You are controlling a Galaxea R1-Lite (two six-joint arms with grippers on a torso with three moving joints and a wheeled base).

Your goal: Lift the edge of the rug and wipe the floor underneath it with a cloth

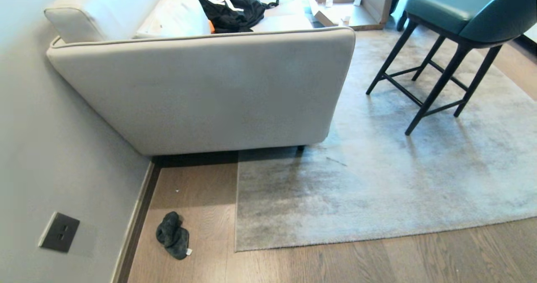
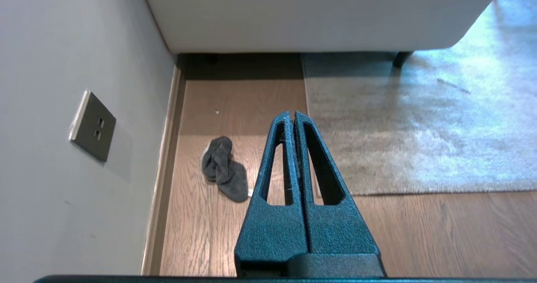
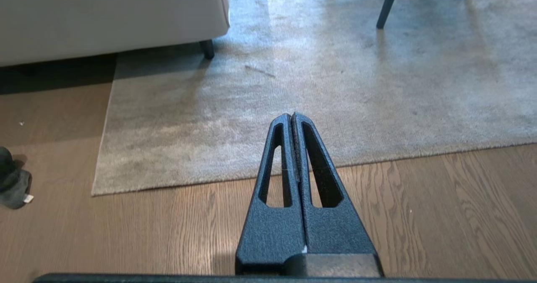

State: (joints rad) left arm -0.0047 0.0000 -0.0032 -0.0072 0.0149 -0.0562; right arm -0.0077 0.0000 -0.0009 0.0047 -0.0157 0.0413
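Head view: one fuzzy dark cloth (image 1: pixel 173 235) lies crumpled on the wood-plank floor (image 1: pixel 377 258), near the flat rug edge (image 1: pixel 237 207). Left wrist view: left end effector (image 2: pixel 292 116) clenched, empty, above the floor. Right wrist view: right end effector (image 3: pixel 291 117) clenched, empty, above the short-pile rug.

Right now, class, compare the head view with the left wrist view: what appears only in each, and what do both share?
Only the head view shows the teal high chair on black legs and the black bag with white lettering on the grey sofa.

Only the left wrist view shows the shut black left pincer, holding nothing.

Both show the small dark grey fuzzy cloth on the brown wood-plank floor, the mottled grey rug's corner, lying flat, and the dark wall socket plate.
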